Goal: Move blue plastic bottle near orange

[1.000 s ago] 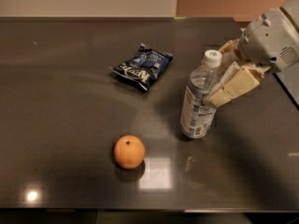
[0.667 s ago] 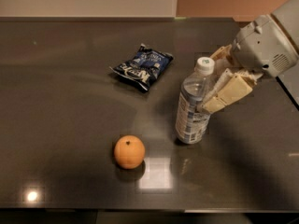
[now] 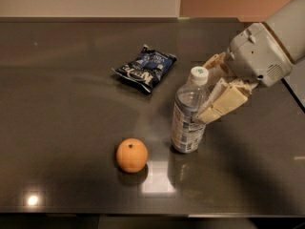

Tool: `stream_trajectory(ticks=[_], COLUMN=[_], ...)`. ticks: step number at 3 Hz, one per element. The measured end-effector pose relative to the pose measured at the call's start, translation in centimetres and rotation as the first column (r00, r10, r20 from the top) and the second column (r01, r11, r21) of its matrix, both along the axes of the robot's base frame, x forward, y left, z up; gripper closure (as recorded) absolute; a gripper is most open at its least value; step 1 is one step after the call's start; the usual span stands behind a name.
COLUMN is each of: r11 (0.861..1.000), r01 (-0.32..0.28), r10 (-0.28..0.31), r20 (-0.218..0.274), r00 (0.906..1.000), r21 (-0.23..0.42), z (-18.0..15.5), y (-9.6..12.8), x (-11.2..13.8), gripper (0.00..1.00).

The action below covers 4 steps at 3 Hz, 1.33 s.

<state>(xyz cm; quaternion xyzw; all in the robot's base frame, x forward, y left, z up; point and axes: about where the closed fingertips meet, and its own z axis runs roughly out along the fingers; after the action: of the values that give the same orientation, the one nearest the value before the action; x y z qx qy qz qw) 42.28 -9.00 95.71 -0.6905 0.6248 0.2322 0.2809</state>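
The blue plastic bottle [image 3: 189, 113] is clear with a white cap and a white-and-blue label. It stands slightly tilted on the dark table, right of centre. My gripper [image 3: 209, 92] reaches in from the right and is shut on the bottle's upper body, one cream finger [image 3: 224, 104] in front and the other behind the neck. The orange [image 3: 132, 155] sits on the table to the bottle's lower left, about a bottle-width of bare table between them.
A dark blue snack bag [image 3: 145, 67] lies behind the bottle, toward the table's middle back. The table's front edge [image 3: 143, 213] runs well below the orange. The table's right edge is near my arm [image 3: 271, 46]. A wall stands behind.
My gripper has carried the bottle left and toward the front, closer to the orange. The orange and the snack bag have not moved.
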Motion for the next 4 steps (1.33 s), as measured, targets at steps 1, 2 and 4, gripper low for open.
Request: stream_trajectory(ticks=[1, 2, 4], r11=[1.000, 0.999, 0.999], r01=[-0.017, -0.031, -0.047], r10=[0.017, 0.031, 0.047], r20=[0.010, 0.008, 0.002], r00=[0.9998, 0.9995, 0.9989], r21=[0.001, 0.007, 0.022], z=[-0.3, -0.6, -0.9], y=[0.6, 1.0, 1.6], x=[-0.7, -1.3, -1.9], gripper=[1.00, 1.00, 0.82])
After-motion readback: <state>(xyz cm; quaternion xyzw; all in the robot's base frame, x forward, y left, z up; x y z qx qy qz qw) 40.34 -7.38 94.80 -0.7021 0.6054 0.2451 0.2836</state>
